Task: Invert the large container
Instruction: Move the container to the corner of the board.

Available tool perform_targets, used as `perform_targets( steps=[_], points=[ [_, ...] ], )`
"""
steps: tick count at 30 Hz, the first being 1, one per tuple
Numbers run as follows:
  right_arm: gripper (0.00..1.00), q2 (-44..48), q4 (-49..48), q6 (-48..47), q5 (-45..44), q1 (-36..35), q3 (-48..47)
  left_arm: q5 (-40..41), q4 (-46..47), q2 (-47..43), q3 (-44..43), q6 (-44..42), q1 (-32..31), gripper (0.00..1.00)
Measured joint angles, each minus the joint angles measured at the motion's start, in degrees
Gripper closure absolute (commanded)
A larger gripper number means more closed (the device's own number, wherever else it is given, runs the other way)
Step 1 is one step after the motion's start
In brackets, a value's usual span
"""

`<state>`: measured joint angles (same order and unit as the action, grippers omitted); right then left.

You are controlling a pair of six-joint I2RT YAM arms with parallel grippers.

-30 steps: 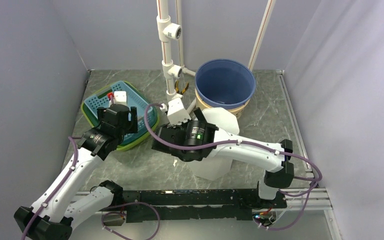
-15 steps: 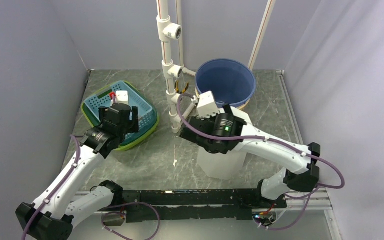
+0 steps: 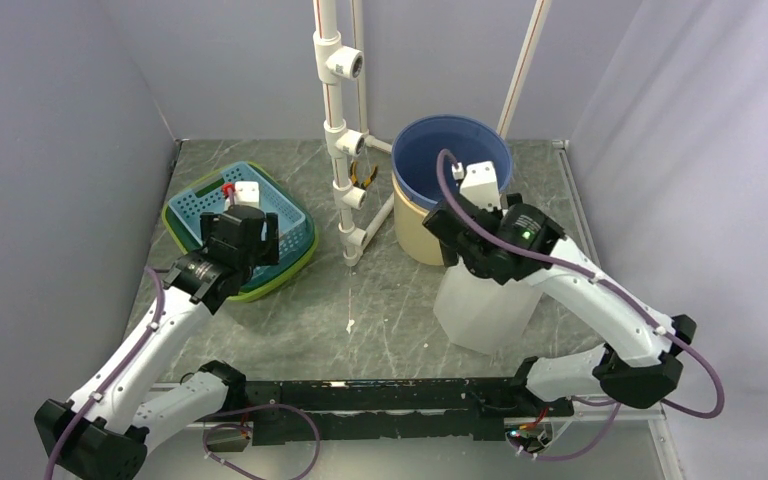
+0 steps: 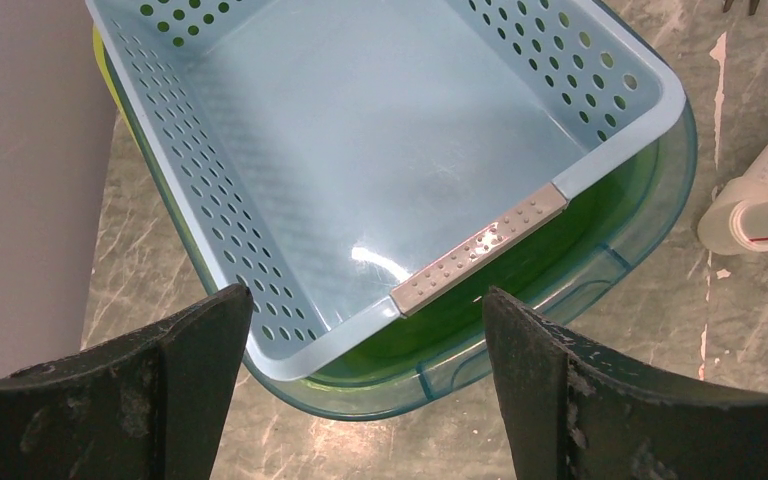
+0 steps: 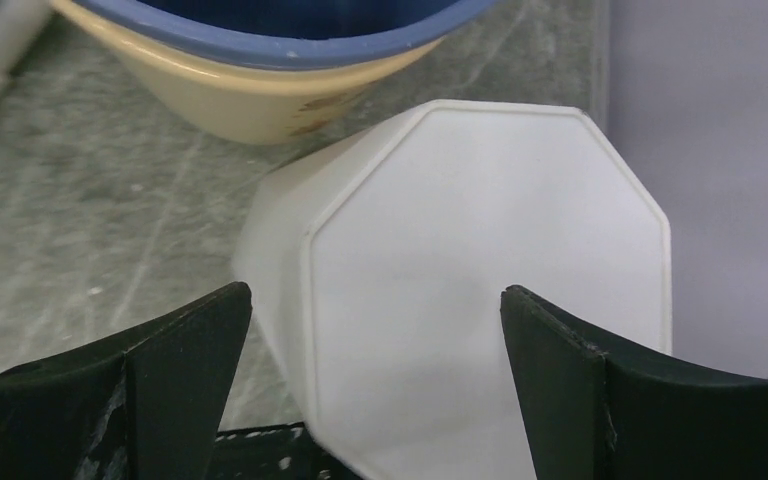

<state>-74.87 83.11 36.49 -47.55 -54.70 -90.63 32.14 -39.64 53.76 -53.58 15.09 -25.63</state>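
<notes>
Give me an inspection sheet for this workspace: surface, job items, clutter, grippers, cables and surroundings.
Surface: green marbled tabletop, one small white scrap near the middle.
Job's things: white octagonal container stands on the table, closed flat face up.
Clutter: blue tub nested in cream tub; empty blue perforated basket nested in green basket; white pipe frame.
Grippers: left gripper open above the blue basket; right gripper open above the container, holding nothing.
Cables: purple cables along both arms; no snag seen.
Surroundings: plain grey walls.
</notes>
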Motion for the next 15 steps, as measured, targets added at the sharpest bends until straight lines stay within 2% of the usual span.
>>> perform_targets(
  steps=[7, 11, 15],
  points=[
    [0.0, 1.46, 0.87, 1.36, 11.13, 4.72, -12.26, -0.26, 0.0, 1.2, 0.0, -0.02, 0.0, 0.1],
    [0.01, 5.57, 0.74, 4.07, 18.62, 4.85, -12.7, -0.37, 0.02, 1.25, 0.0, -0.04, 0.0, 0.1],
    [0.01, 11.28, -0.7, 5.62, 28.55, 4.85, -8.85, -0.37, 0.0, 1.73, 0.0, -0.37, 0.0, 0.1]
  ],
)
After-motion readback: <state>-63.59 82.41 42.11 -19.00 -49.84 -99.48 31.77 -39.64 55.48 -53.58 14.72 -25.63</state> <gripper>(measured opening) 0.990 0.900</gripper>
